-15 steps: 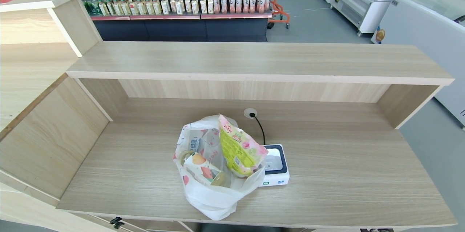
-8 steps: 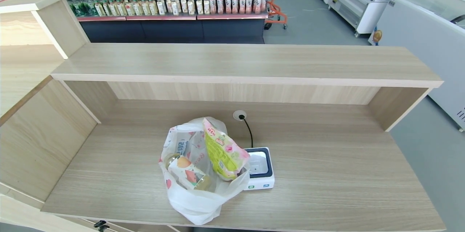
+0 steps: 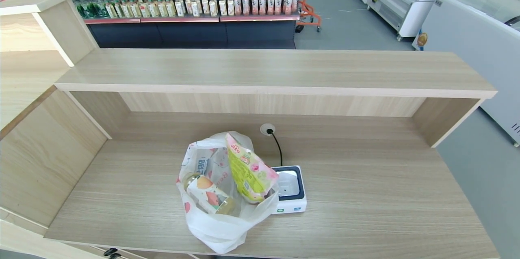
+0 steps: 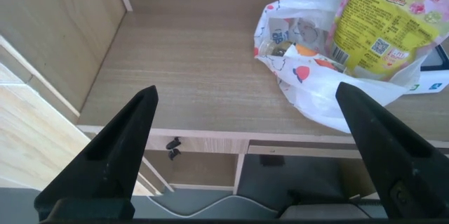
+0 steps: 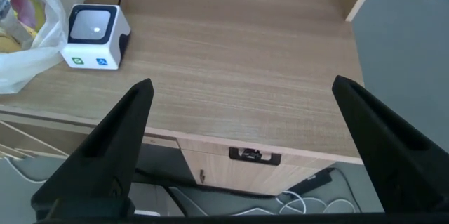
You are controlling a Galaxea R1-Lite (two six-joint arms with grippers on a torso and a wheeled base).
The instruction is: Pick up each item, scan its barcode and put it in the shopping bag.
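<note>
The bag (image 3: 219, 226) partly covers the scanner (image 3: 291, 188); the left gripper (image 4: 247, 92) and the right gripper (image 5: 243, 85) hover wide open, empty, at the counter's (image 3: 365, 194) near edge.

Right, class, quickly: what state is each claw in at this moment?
Left claw: open, holding nothing.
Right claw: open, holding nothing.

"What's the room like from where you sit?"

"Ahead of my fingers (image 4: 112, 154) I see a pale wood counter (image 3: 365, 194) with a raised ledge (image 3: 276, 68) behind it. Beyond that are red-edged shelves (image 3: 187, 5) of bottles and a grey floor (image 3: 349, 19)."

"And to the right of the fingers?"

"White freezers (image 3: 467, 27) and an orange cart (image 3: 308, 7)."
</note>
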